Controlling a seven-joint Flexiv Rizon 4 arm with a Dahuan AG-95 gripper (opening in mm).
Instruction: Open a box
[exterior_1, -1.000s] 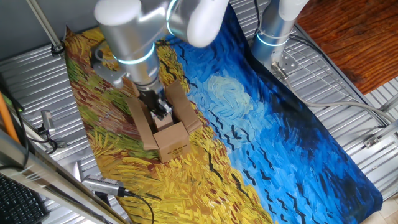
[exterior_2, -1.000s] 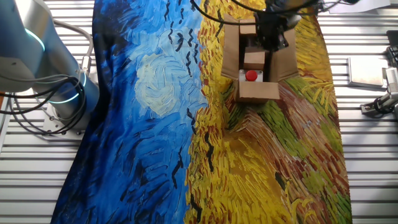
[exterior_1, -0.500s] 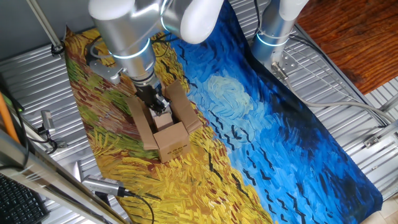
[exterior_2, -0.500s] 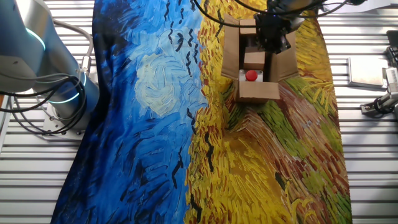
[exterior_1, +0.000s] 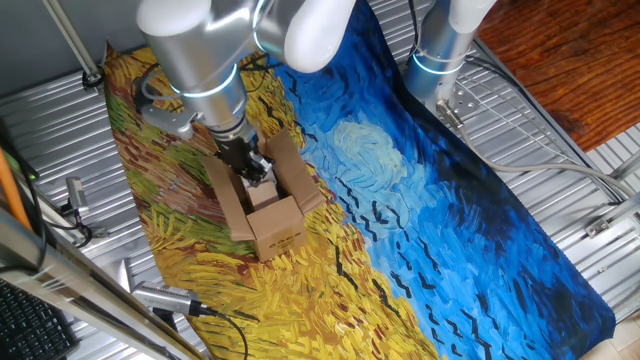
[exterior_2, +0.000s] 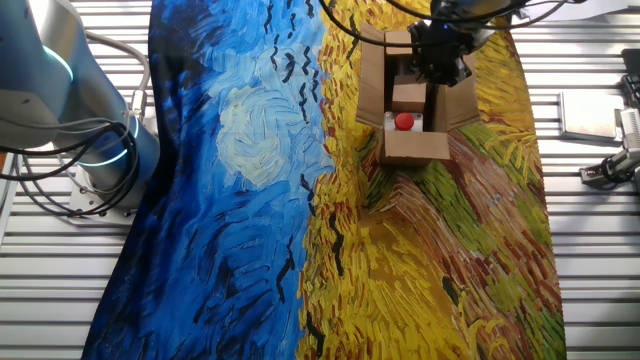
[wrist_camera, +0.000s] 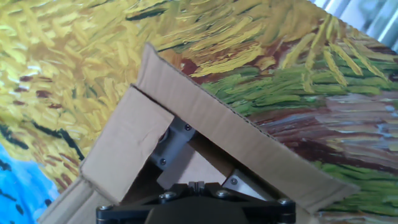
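The pincer (exterior_1: 257, 170) sits hemmed between the box (exterior_1: 265, 200)'s raised side flaps, the painted cloth (exterior_1: 420, 220) around lying open.

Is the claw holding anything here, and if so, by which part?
Cannot be told. The claw is down among the raised flaps of the box, at its far end, but no view shows its fingers closing on anything.

The gripper (exterior_1: 256, 170) fingertips are hidden inside the box (exterior_1: 266, 200), so their spread cannot be told. In the hand view the box (wrist_camera: 205, 137) runs off the bottom edge, its contents mostly covered.
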